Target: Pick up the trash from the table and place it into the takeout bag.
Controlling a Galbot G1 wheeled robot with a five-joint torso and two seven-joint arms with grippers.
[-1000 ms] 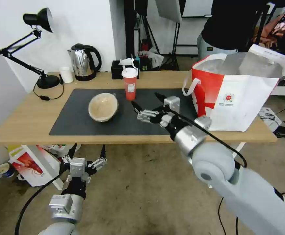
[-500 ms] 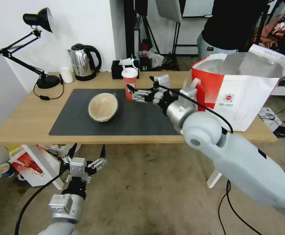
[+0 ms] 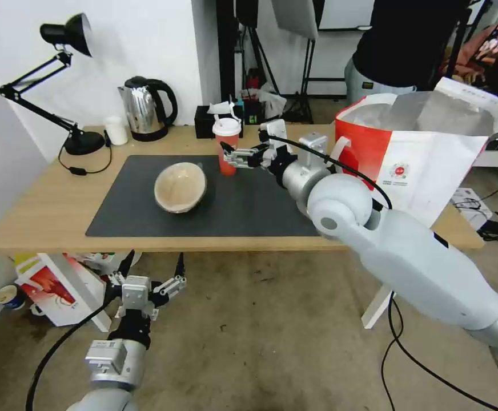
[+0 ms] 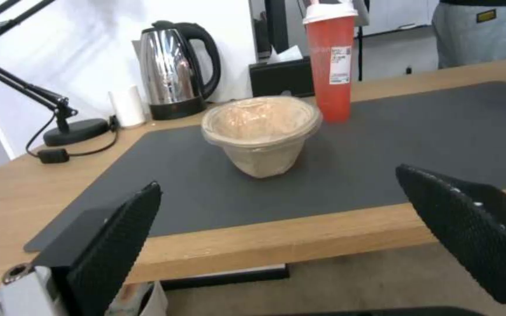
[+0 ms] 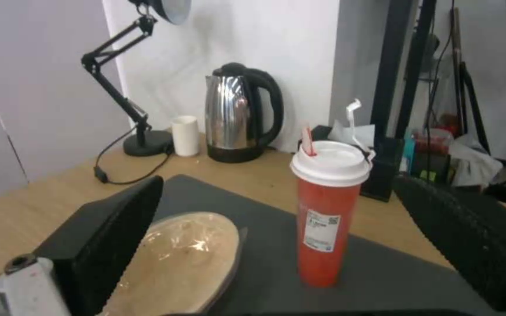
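White walls back a long wooden bench [image 3: 43, 211] with a dark mat. From the head view, the right hand [image 3: 239, 155] reaches over the mat with its fingers apart, right next to the red cup [image 3: 227, 146]. The tan bowl [image 3: 180, 186] sits near the cup, and the takeout bag [image 3: 414, 165], with a small round red logo too small to read, stands open at the robot's right end. The left hand [image 3: 146, 278] is held in front of the bench edge, a little above the top, fingers apart.

Seen from the left wrist, the bowl [image 4: 261, 131] sits on the mat in front of the cup [image 4: 331, 57].

Seen from the right wrist, the cup [image 5: 328, 210] stands between the open fingers, carrying a white label with unreadable print. Being tall and narrow, it could tip if a finger bumps it.
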